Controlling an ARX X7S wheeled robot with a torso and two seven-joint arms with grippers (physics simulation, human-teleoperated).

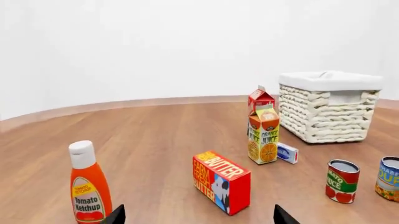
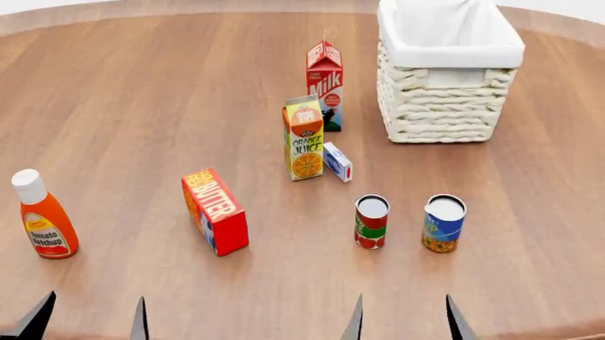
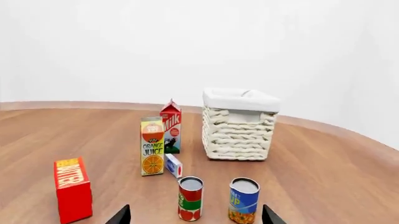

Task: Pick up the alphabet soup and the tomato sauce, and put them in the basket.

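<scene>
Alphabet soup (image 2: 443, 224), tomato sauce (image 2: 370, 222) upright ahead of right gripper (image 2: 404, 317); jaws apparently wide apart, empty.

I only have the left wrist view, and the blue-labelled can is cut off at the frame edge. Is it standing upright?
Observer: Yes. In the head view the blue-labelled alphabet soup can stands upright, apart from the red-labelled tomato sauce can.
Operator: Where's the right gripper?
Observer: Open, empty, on the near side of both cans.
Operator: Anything in the cream woven wicker basket?
Observer: Head view shows only its white cloth lining inside.
</scene>
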